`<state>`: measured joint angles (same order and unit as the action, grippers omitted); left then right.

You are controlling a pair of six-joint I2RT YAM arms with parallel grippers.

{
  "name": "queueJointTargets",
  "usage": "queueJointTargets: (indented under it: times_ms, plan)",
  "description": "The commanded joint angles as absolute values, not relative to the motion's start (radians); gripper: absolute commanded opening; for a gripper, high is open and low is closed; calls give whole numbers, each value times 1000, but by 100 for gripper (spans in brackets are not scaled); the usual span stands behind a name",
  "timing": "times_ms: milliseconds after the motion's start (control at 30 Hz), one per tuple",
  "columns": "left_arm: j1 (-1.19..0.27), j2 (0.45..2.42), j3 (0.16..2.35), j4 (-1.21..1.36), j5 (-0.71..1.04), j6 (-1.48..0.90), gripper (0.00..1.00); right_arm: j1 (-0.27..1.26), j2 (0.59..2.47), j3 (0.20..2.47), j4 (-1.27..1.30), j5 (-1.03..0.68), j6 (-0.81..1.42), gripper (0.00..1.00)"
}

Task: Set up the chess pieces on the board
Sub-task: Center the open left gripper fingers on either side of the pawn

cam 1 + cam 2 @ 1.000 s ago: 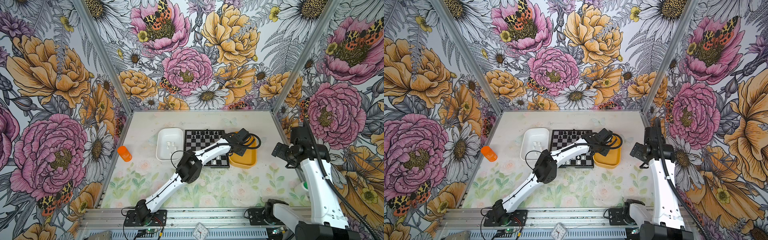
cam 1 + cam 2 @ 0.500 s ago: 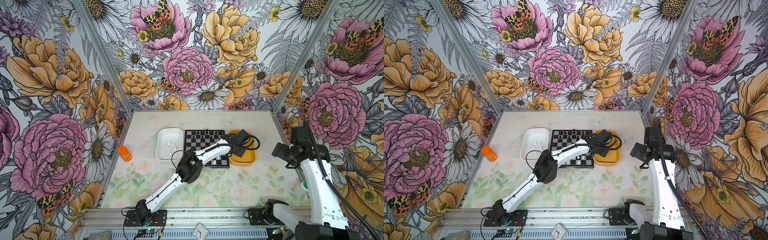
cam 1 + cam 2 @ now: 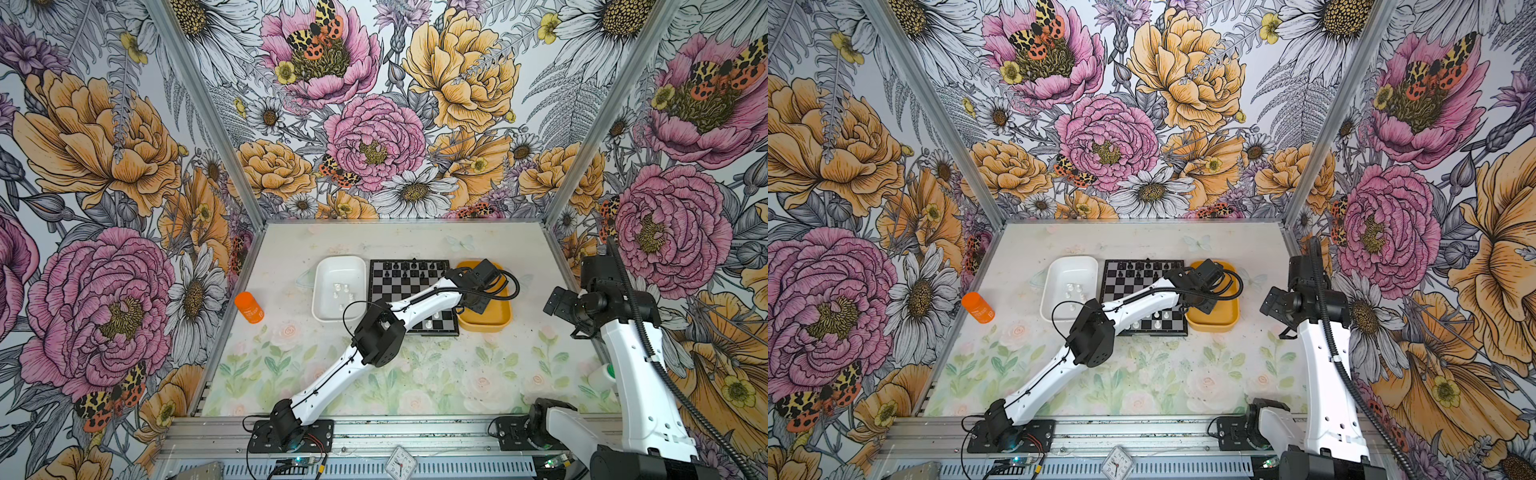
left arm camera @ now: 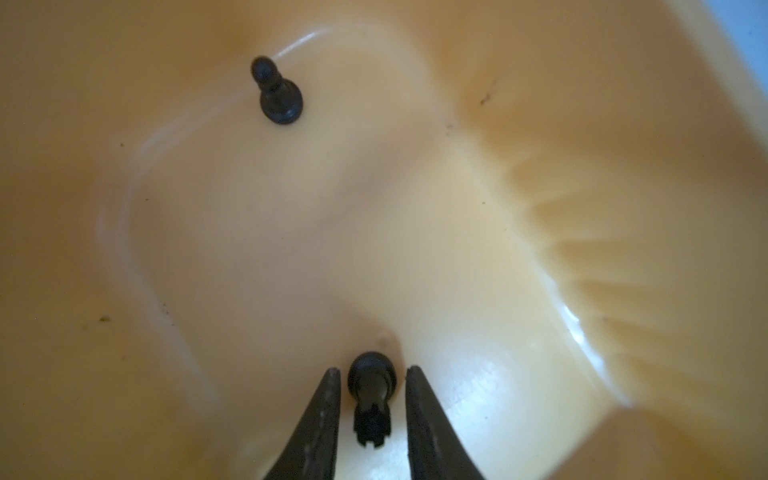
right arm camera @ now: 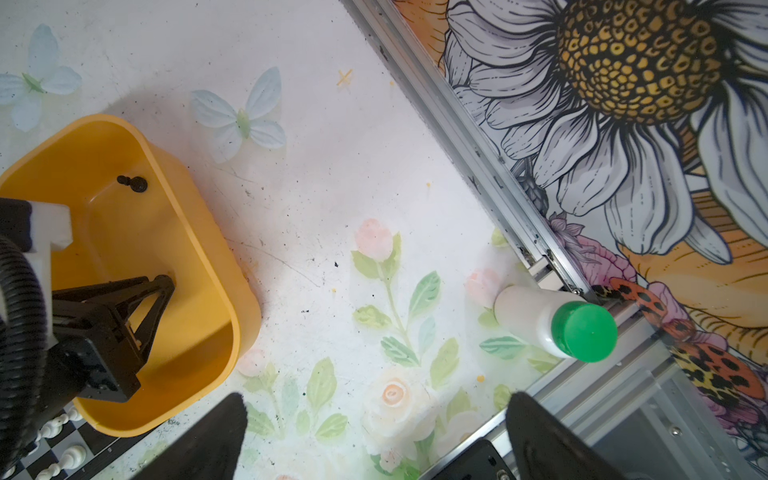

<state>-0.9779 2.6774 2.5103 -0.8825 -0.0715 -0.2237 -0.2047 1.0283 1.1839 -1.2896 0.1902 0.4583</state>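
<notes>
My left gripper (image 4: 372, 370) reaches across the board (image 3: 409, 286) into the yellow tray (image 3: 484, 322). It is open only narrowly. Its fingertips stand on either side of a small black rook (image 4: 371, 399) on the tray floor, with a thin gap on each side. A black pawn (image 4: 276, 93) stands further along the same tray and also shows in the right wrist view as the pawn (image 5: 134, 183). Black pieces (image 3: 411, 264) line the board's far rows, and white pieces (image 3: 434, 326) stand at its near edge. My right gripper (image 5: 376, 401) hangs wide open and empty above the mat at the right.
A white tray (image 3: 338, 266) left of the board holds several white pieces (image 3: 343, 291). An orange bottle (image 3: 248, 306) stands by the left wall. A white bottle with a green cap (image 5: 557, 326) stands in the near right corner against the metal rail.
My left gripper has shifted slightly and settled lower into the yellow tray, its jaws narrowing a little around the rook. The right arm has not moved.
</notes>
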Motion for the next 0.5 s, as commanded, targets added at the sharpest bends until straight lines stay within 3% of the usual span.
queueJointTargets:
  times_ms: [0,467]
  plan:
    - [-975,2625,2528,-878,-108,-198,29,-212,1009,1180,-1273,198,449,100]
    - [-979,2597,2515,-880,-121,-185,29,-212,1005,1171,-1273,187,448,100]
